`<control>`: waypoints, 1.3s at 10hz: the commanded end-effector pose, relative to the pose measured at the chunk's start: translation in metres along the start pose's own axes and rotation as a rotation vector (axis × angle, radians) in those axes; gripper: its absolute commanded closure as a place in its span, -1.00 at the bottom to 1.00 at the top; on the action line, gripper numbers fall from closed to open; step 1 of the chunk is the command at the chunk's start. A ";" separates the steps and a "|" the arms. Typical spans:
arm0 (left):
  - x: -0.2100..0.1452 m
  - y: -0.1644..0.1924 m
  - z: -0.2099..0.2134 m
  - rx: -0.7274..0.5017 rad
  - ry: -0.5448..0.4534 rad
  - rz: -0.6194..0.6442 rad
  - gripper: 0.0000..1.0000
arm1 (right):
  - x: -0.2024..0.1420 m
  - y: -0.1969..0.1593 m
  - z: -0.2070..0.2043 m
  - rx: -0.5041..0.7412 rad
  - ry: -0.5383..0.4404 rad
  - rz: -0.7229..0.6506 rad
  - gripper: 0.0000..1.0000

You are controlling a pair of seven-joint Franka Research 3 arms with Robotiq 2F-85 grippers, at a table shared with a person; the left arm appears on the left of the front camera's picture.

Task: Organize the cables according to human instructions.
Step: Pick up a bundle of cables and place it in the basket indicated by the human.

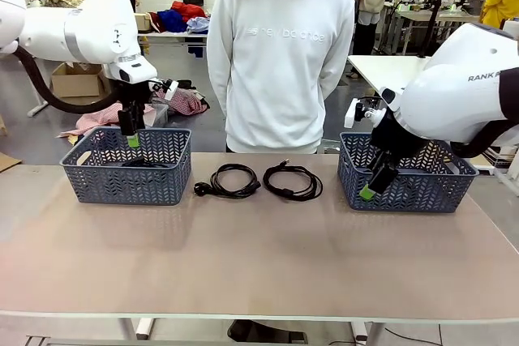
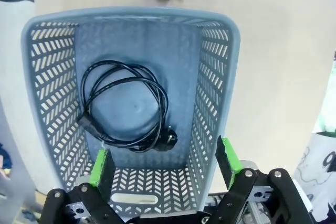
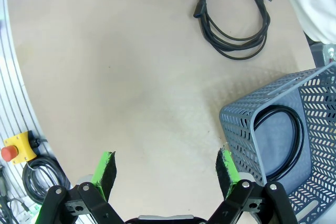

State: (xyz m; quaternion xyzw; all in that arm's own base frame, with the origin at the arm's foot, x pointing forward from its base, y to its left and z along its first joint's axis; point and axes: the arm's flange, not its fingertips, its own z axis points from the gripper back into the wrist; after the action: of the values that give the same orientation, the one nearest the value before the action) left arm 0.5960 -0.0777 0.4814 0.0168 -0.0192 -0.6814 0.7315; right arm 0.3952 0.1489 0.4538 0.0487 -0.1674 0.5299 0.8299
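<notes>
Front view is showing you the left hand [image 1: 132,139] hanging over the left basket [image 1: 126,166], fingers spread wide and gripping nothing. The left wrist view is showing one cable coil [image 2: 123,106] lying flat on that basket's floor, directly below the pads.

Just right of the left basket, the plug coil [image 1: 229,180] is resting on the surface [image 1: 259,257], its plug end pointing back toward the basket. This one is sitting nearer your left hand.

Farther right of the left basket, just beside the plug coil but apart from it, the third coil [image 1: 292,181] is lying flat, its wider span running along the surface's length.

Well right of the left basket, the right hand [image 1: 371,188] is hovering released and empty by the near corner of the right basket [image 1: 405,174], which is holding the fourth coil [image 3: 281,142]. I judge the third coil is yours to take with the right hand, reaching leftward.
</notes>
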 end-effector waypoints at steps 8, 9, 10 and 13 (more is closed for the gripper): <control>0.008 -0.009 0.005 0.004 -0.103 0.071 -1.00 | 0.000 0.000 0.001 -0.007 -0.003 -0.007 -1.00; 0.013 -0.021 0.007 0.004 -0.155 0.097 -1.00 | 0.000 0.000 0.001 -0.007 -0.003 -0.007 -1.00; 0.017 -0.033 0.007 -0.004 -0.193 0.105 -1.00 | 0.000 0.000 0.001 -0.007 -0.003 -0.007 -1.00; 0.034 -0.079 0.004 -0.028 -0.296 0.080 -1.00 | 0.000 0.000 0.001 -0.007 -0.003 -0.007 -1.00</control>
State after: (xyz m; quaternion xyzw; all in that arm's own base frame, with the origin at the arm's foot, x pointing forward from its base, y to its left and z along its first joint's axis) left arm 0.5427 -0.1181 0.4877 -0.0825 -0.0944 -0.6423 0.7562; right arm 0.3952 0.1488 0.4538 0.0487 -0.1674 0.5299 0.8300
